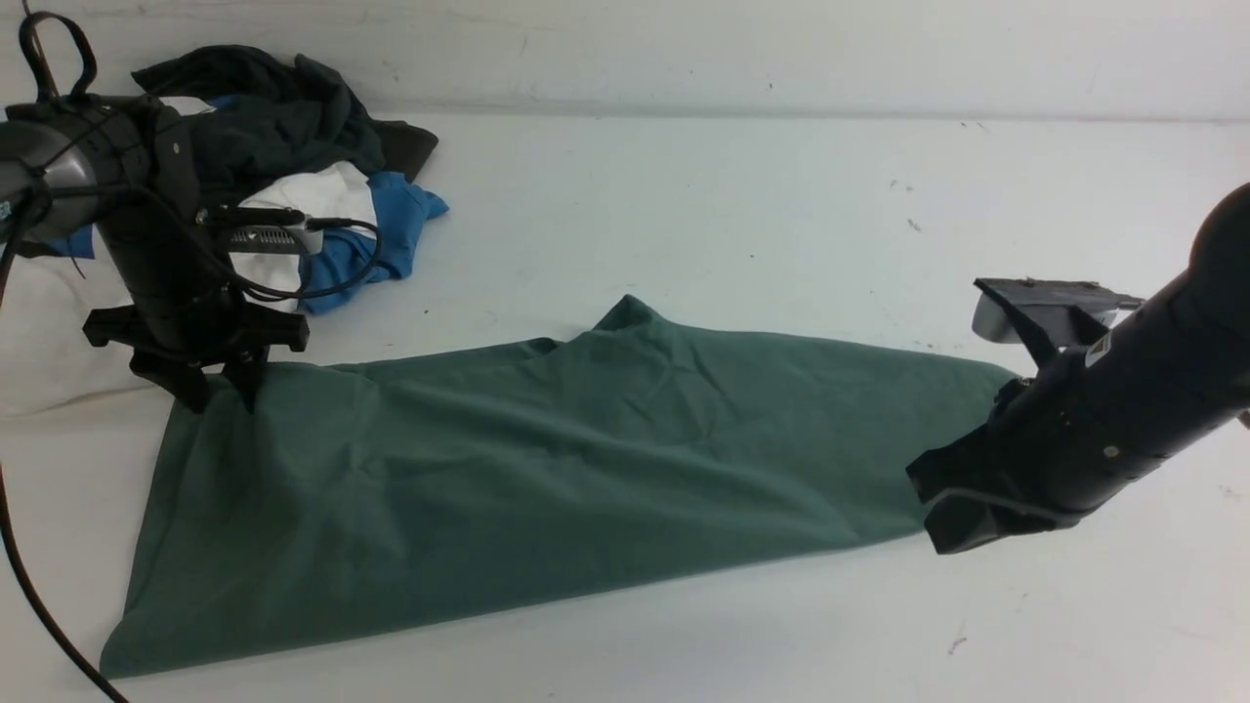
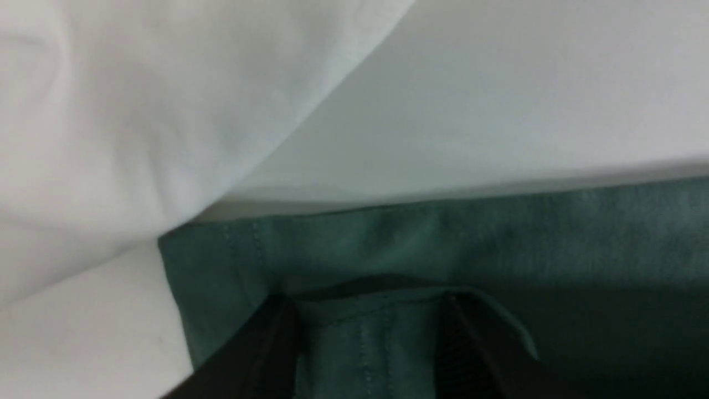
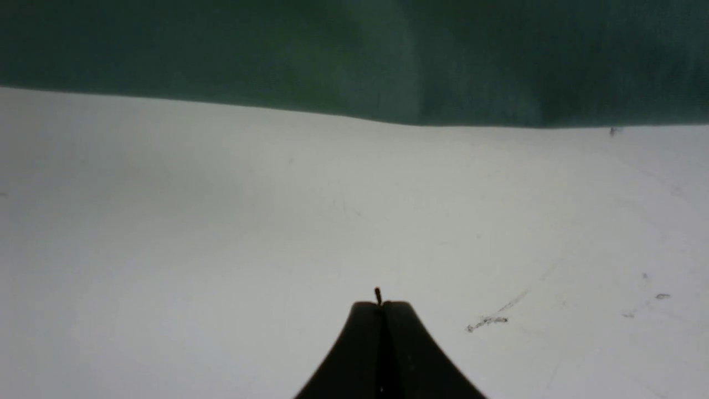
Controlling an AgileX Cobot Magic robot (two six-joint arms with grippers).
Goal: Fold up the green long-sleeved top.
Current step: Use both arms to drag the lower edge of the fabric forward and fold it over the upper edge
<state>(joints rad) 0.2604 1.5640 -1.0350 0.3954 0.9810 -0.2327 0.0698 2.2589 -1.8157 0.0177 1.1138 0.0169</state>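
Top [image 1: 547,469] lay folded long on counter [image 1: 781,195], between both hands. Left hand [image 1: 223,389] released, fingers [image 2: 271,349] astride the hem [image 2: 360,338]. Right hand [image 3: 381,310] clenched, empty, just off the far end. Risk: left fingers could snag the hem on lifting and drag the fold open.

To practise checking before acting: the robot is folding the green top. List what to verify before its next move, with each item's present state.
1. Left end effector open: ok, fingers apart astride the green top's corner hem.
2. Right end effector shut and empty: ok, above the table.
3. Folded edges even: not ok, a flap juts from the far edge.
4. Pile of other clothes apart from the top: not ok.
5. White cloth clear of that corner: not ok, it lies against it.
6. Sleeves tucked inside: cannot tell, none show.
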